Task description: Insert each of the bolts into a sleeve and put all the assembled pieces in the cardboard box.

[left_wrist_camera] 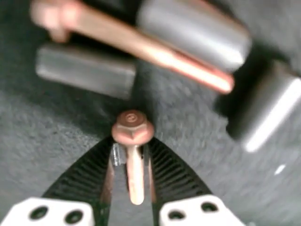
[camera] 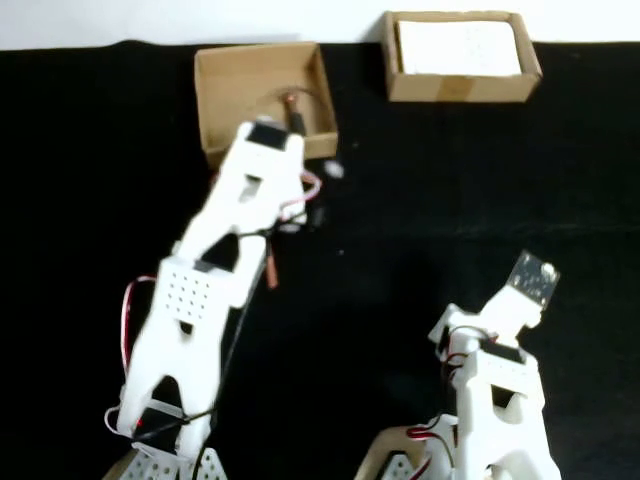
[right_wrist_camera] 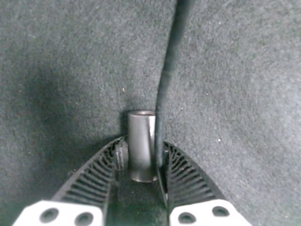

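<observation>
Black, felt-like cloth [camera: 420, 230] is being used as the work surface. A copper-coloured, hex-headed bolt [left_wrist_camera: 132, 131] is being clamped by its shank between the ribbed fingers [left_wrist_camera: 171, 174] of the left gripper [left_wrist_camera: 131, 146]. Just beyond it, blurred grey cylindrical sleeves [left_wrist_camera: 87, 71] and a second copper bolt [left_wrist_camera: 155, 52] are lying. A dark metal sleeve [right_wrist_camera: 140, 129] is being held in the right gripper [right_wrist_camera: 142, 142], with a black cable [right_wrist_camera: 170, 70] alongside. Far left, what seems to be another bolt [camera: 293, 108] is lying in the brown cardboard box [camera: 215, 95].
</observation>
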Robot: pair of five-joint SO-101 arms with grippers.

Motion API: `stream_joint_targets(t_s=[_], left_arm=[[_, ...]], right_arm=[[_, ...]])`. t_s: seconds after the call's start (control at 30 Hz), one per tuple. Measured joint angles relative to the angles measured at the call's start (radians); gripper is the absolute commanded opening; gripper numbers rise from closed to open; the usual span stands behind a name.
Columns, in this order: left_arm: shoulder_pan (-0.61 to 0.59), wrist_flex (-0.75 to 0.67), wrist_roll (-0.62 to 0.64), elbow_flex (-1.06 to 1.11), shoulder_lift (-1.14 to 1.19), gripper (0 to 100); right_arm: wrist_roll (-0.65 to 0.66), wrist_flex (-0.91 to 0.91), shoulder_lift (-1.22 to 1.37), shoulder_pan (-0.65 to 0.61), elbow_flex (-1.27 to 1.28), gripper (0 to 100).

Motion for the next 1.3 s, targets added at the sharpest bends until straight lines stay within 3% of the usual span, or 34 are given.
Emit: stream_joint_targets(t_s=[0.1, 0.23, 0.43, 0.57, 0.7, 1.1, 1.3], left_arm=[[0.015, 0.011, -0.115, 0.000, 0.000, 7], [0.020, 0.014, -0.147, 0.000, 0.000, 18], [0.015, 0.023, -0.152, 0.002, -0.005, 19], [0.015, 0.025, -0.152, 0.002, -0.006, 15], [0.020, 0.003, -0.152, 0.005, -0.006, 0], [0.038, -0.046, -0.158, 0.018, -0.058, 1], [0.041, -0.052, -0.163, 0.037, -0.301, 1]], right_arm=[[0.000, 0.000, 0.000, 0.000, 0.000, 0.6], [0.000, 0.000, 0.000, 0.000, 0.000, 0.6], [0.000, 0.000, 0.000, 0.000, 0.000, 0.6], [0.000, 0.000, 0.000, 0.000, 0.000, 0.6], [0.000, 0.000, 0.000, 0.000, 0.000, 0.6], [0.000, -0.002, -0.025, 0.000, 0.008, 0.6], [0.000, 0.198, -0.264, 0.009, 0.006, 0.6]])
